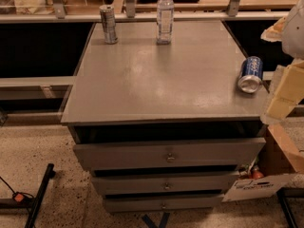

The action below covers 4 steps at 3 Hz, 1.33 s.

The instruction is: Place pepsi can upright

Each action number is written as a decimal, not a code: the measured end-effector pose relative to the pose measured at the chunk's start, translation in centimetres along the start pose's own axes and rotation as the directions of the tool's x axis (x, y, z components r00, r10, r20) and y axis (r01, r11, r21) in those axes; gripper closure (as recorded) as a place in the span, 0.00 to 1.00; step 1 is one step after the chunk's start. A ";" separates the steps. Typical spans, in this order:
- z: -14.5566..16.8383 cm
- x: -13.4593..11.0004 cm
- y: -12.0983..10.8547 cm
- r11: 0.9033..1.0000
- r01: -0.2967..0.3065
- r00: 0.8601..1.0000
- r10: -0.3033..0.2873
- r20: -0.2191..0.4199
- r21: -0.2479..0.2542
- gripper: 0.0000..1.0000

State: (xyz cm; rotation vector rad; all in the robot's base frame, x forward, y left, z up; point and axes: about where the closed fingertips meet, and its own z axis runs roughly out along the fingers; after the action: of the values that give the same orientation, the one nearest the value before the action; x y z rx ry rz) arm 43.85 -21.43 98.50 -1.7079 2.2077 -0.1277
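Observation:
The pepsi can [250,74] is blue with white markings and a silver end. It lies on its side near the right edge of the grey cabinet top [156,80], with its silver end facing the front. My gripper [284,95], cream-coloured, hangs at the right edge of the view. It is just right of the can and slightly in front of it, and is not holding it. Part of the gripper is cut off by the frame edge.
A slim silver-grey can [109,23] stands upright at the back left. A clear water bottle [165,14] stands at the back middle. Drawers [168,155] are below the top. A cardboard box [280,156] sits on the floor at the right, and a rail runs behind.

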 end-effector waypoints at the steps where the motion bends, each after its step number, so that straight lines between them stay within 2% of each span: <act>1: 0.0 0.0 0.0 1.000 0.000 1.000 0.000 0.000 0.000 0.00; 2: -0.3 0.6 -1.5 0.998 -0.047 0.999 0.047 -0.017 0.031 0.00; 3: 1.3 1.6 -8.0 0.984 -0.144 0.988 0.148 -0.035 0.101 0.00; 4: 5.8 2.4 -16.9 0.943 -0.292 0.953 0.301 -0.035 0.161 0.00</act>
State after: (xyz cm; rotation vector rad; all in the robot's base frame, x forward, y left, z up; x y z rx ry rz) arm 60.81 -27.46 97.29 -1.2890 2.4002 -0.2695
